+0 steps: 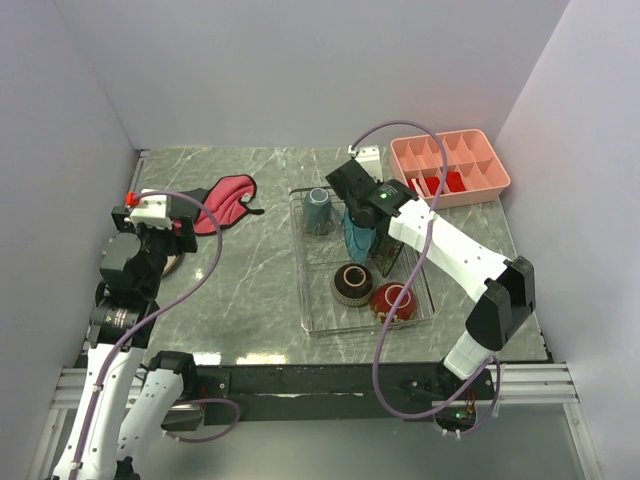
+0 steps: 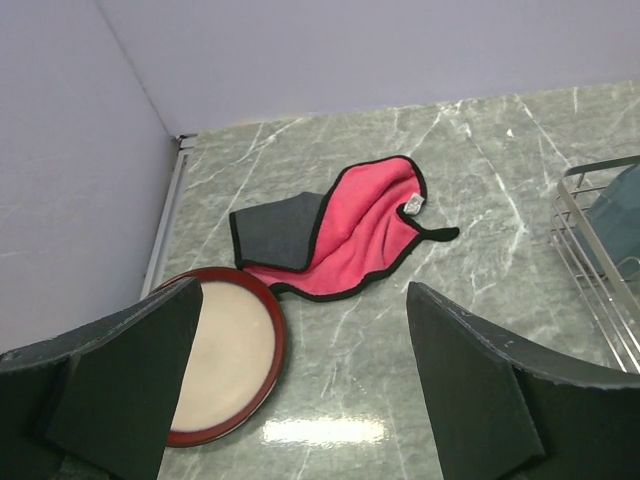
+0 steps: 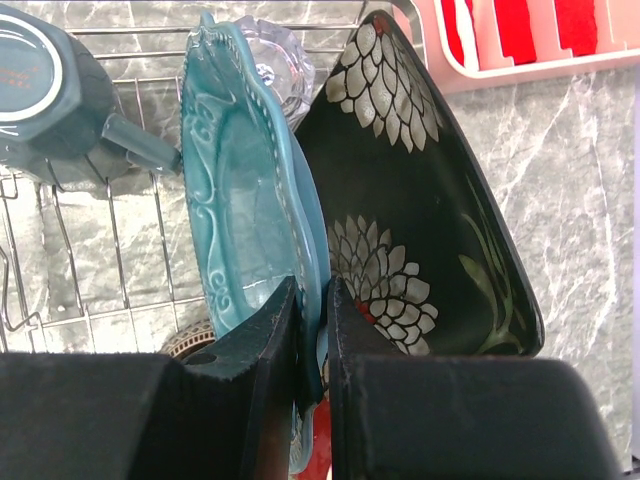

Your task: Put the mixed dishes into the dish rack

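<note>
Blue plate rim in right tool | left tool spread above table

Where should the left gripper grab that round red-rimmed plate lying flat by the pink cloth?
The round cream plate with the dark red rim lies flat, face up, on the marble table, so probably only its raised rim gives a pinch. Come straight down, one finger inside and one outside, at the edge nearest the red-pink cloth, where the open left gripper hangs.

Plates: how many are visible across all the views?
3. A blue plate and a flowered plate stand in the rack; a red-rimmed plate lies on the table by the left tool. More may be hidden.
</note>
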Controlling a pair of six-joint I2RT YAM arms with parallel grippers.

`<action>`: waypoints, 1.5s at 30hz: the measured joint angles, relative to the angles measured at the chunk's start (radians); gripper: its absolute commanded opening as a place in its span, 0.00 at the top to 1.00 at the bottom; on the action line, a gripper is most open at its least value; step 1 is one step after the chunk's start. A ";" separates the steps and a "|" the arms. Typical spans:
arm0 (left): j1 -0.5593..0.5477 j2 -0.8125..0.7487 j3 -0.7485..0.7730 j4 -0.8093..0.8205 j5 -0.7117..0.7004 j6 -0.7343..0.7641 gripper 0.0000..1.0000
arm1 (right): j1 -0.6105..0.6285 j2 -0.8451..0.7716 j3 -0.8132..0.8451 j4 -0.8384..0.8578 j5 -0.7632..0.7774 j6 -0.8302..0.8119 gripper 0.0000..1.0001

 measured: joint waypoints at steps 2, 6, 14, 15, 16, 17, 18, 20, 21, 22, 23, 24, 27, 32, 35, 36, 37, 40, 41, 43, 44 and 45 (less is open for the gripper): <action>0.000 0.003 0.000 0.002 0.009 -0.006 0.11 | 0.000 0.000 -0.001 0.006 -0.001 -0.011 1.00; 0.000 0.008 0.000 0.003 0.025 -0.021 0.11 | 0.000 0.001 -0.001 0.015 -0.004 -0.034 1.00; 0.000 0.009 -0.027 0.018 0.051 -0.049 0.11 | 0.000 0.032 0.042 0.010 -0.010 -0.080 1.00; 0.000 0.011 -0.027 0.019 0.052 -0.051 0.11 | 0.000 0.035 0.043 0.010 -0.010 -0.085 1.00; 0.000 0.014 -0.027 0.021 0.055 -0.051 0.11 | 0.000 0.038 0.044 0.013 -0.010 -0.091 1.00; 0.000 0.014 -0.027 0.024 0.055 -0.051 0.11 | 0.001 0.041 0.044 0.016 -0.011 -0.095 1.00; 0.000 0.014 -0.027 0.025 0.056 -0.051 0.11 | 0.002 0.044 0.045 0.019 -0.010 -0.097 1.00; 0.000 0.014 -0.027 0.024 0.056 -0.052 0.11 | 0.006 0.047 0.045 0.023 -0.012 -0.098 1.00; 0.000 0.014 -0.027 0.024 0.056 -0.052 0.11 | 0.007 0.047 0.045 0.024 -0.013 -0.098 1.00; 0.000 0.014 -0.027 0.024 0.057 -0.052 0.11 | 0.008 0.047 0.045 0.024 -0.014 -0.098 1.00; 0.000 0.013 -0.027 0.024 0.057 -0.053 0.11 | 0.009 0.047 0.044 0.025 -0.014 -0.098 0.96; 0.000 0.012 -0.027 0.024 0.058 -0.055 0.11 | 0.010 0.047 0.044 0.025 -0.014 -0.098 0.89; 0.000 0.005 -0.028 0.024 0.060 -0.057 0.11 | 0.013 0.050 0.044 0.026 -0.019 -0.102 0.68; 0.001 -0.011 -0.041 0.026 0.070 -0.060 0.11 | 0.028 0.079 0.043 0.087 -0.093 -0.105 0.50; 0.001 -0.012 -0.045 0.025 0.074 -0.060 0.11 | 0.031 0.105 0.042 0.097 -0.131 -0.097 0.41; 0.001 -0.012 -0.045 0.025 0.074 -0.060 0.11 | 0.034 0.111 0.042 0.098 -0.138 -0.097 0.38; 0.001 -0.012 -0.045 0.025 0.074 -0.061 0.11 | 0.036 0.115 0.042 0.098 -0.143 -0.098 0.33; 0.001 -0.014 -0.051 0.027 0.075 -0.066 0.11 | 0.039 0.117 0.042 0.098 -0.146 -0.098 0.30; 0.001 -0.014 -0.053 0.029 0.076 -0.066 0.10 | 0.040 0.117 0.042 0.099 -0.146 -0.098 0.30; 0.001 -0.013 -0.055 0.031 0.076 -0.066 0.10 | 0.040 0.117 0.042 0.099 -0.145 -0.098 0.26; 0.001 -0.012 -0.056 0.032 0.077 -0.066 0.09 | 0.040 0.116 0.043 0.099 -0.143 -0.101 0.26; 0.001 -0.011 -0.056 0.032 0.077 -0.066 0.08 | 0.040 0.112 0.043 0.098 -0.141 -0.103 0.25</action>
